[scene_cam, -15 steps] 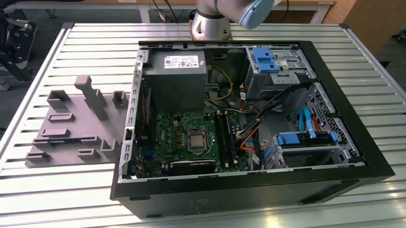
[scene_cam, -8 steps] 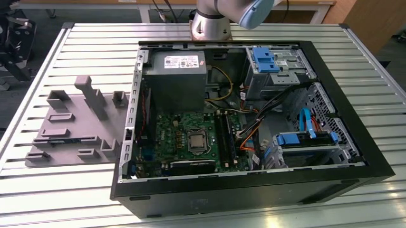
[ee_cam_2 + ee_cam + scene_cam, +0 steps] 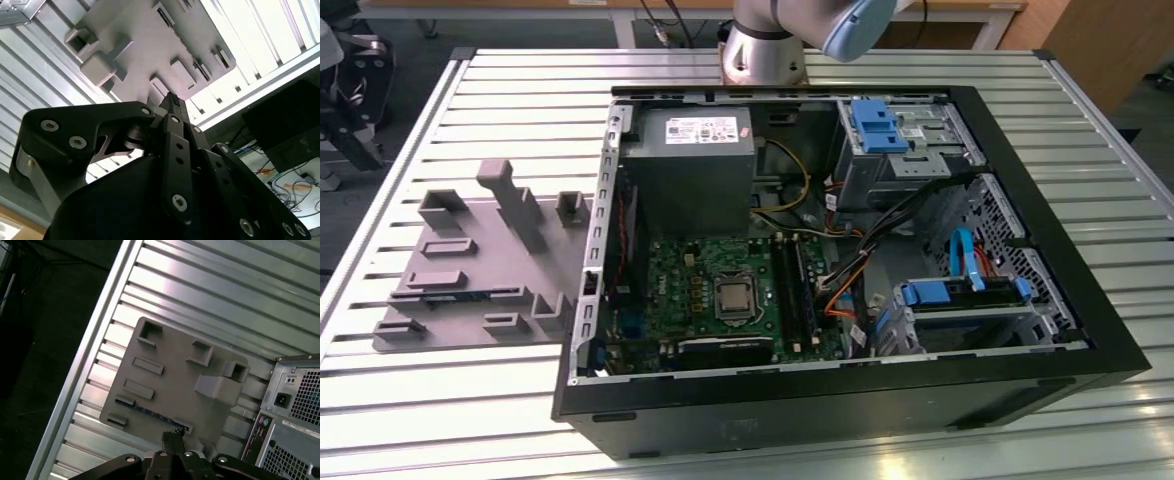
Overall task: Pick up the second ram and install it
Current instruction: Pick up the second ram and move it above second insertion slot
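The second ram [image 3: 150,413] is a thin blue-green stick lying in a slot along one edge of the grey fixture plate [image 3: 170,375]. In the exterior view the ram [image 3: 454,294] shows as a blue strip on that plate [image 3: 467,250], at the exterior view's left of the computer case. My gripper [image 3: 172,436] hangs well above the plate, its tips off to one side of the stick. The two dark fingers [image 3: 172,105] are pressed together with nothing between them. The green motherboard [image 3: 707,285] lies in the open case, with long black slots [image 3: 790,285] beside the processor.
The black computer case [image 3: 854,400] lies open on the slatted metal table [image 3: 480,80], with a power supply [image 3: 687,150], drive cages [image 3: 894,140] and cables inside. Raised blocks [image 3: 514,195] stand on the fixture plate. The arm's base [image 3: 767,45] stands behind the case.
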Robot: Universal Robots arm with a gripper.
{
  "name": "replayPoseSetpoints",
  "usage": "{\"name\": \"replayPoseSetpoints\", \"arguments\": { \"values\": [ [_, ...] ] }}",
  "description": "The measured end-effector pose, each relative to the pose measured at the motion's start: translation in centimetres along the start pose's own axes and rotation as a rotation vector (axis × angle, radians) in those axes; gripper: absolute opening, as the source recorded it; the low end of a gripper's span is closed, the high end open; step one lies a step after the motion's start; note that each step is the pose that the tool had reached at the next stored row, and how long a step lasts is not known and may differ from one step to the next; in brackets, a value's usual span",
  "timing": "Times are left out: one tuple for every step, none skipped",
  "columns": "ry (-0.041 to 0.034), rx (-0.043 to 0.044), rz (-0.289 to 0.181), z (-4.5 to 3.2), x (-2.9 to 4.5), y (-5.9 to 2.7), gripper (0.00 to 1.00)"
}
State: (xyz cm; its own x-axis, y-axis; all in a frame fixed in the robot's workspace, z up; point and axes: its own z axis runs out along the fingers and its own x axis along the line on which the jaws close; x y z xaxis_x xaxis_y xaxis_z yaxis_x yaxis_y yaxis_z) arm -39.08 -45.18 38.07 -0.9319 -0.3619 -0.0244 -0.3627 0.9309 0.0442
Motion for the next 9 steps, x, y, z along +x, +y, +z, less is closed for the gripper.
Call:
{"name": "replayPoseSetpoints", "arguments": {
  "values": [
    [0.0008, -0.0004, -0.018, 0.01, 0.0, 0.0, 0.11],
    [0.0015, -0.0009, -0.036, 0.01, 0.01, 0.0, 0.11],
    [0.0023, -0.0013, -0.054, 0.01, 0.01, 0.0, 0.11],
    [0.0032, -0.0018, -0.074, 0.02, 0.01, 0.0, 0.11],
    [0.0039, -0.0023, -0.091, 0.03, 0.01, 0.0, 0.11],
    [0.0049, -0.0026, -0.11, 0.02, 0.01, 0.0, 0.11],
    [0.0056, -0.0031, -0.127, 0.03, 0.02, 0.0, 0.11],
    [0.0064, -0.0036, -0.145, 0.04, 0.02, 0.0, 0.11],
    [0.0072, -0.004, -0.163, 0.04, 0.02, 0.0, 0.11]
  ]
}}
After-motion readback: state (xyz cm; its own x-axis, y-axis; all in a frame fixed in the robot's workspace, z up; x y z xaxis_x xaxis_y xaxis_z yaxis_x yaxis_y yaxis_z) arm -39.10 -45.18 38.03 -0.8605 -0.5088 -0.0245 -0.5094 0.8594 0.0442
